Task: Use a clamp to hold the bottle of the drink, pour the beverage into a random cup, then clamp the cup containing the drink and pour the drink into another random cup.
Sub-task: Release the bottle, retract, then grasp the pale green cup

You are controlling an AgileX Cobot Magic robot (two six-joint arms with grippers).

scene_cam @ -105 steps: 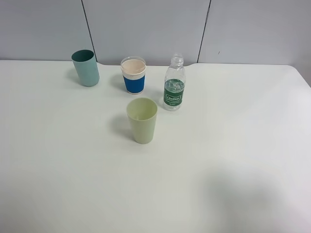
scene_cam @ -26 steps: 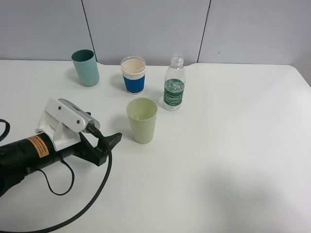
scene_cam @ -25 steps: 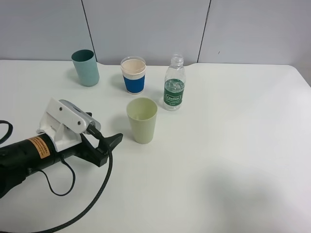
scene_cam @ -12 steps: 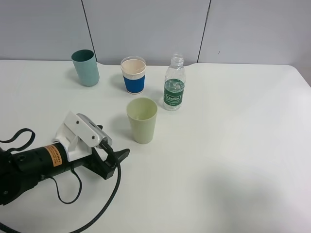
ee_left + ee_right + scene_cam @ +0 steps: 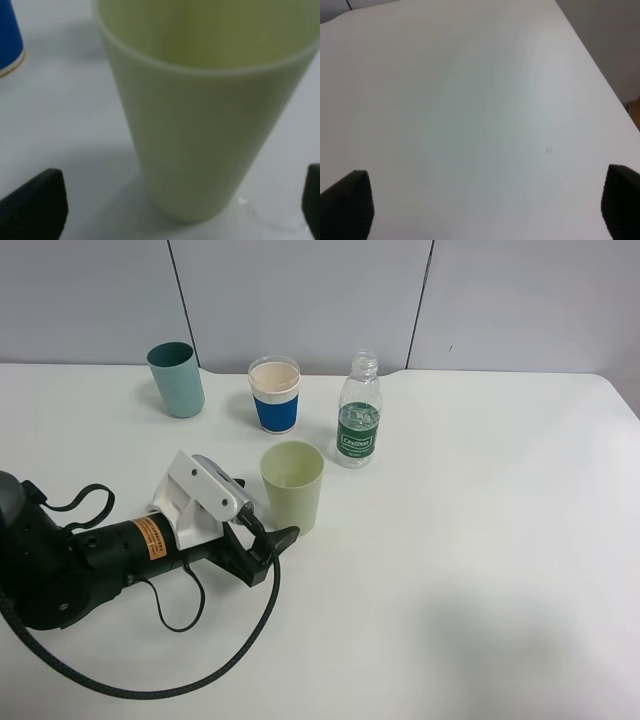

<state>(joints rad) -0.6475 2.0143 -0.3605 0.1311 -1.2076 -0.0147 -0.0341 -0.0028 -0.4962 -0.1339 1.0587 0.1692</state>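
A clear bottle [image 5: 359,415] with a green label and no cap stands at the back of the white table [image 5: 480,540]. A pale green cup [image 5: 292,487] stands in front of it. My left gripper [image 5: 272,532] lies low on the table just left of that cup, open, its tips close to the cup's base. In the left wrist view the pale green cup [image 5: 200,110] fills the frame, and the left gripper [image 5: 172,207] has a dark fingertip [image 5: 35,205] at each lower corner. My right gripper [image 5: 485,200] is open over bare table and does not appear in the high view.
A blue cup with a white rim [image 5: 275,395] stands behind the pale green cup; its edge [image 5: 7,40] shows in the left wrist view. A teal cup [image 5: 177,380] stands at the back left. The left arm's black cable [image 5: 200,660] loops on the table's front left.
The left arm has slid right across the table, bringing its open gripper up to the pale green cup's base. The cups and the bottle have not moved.
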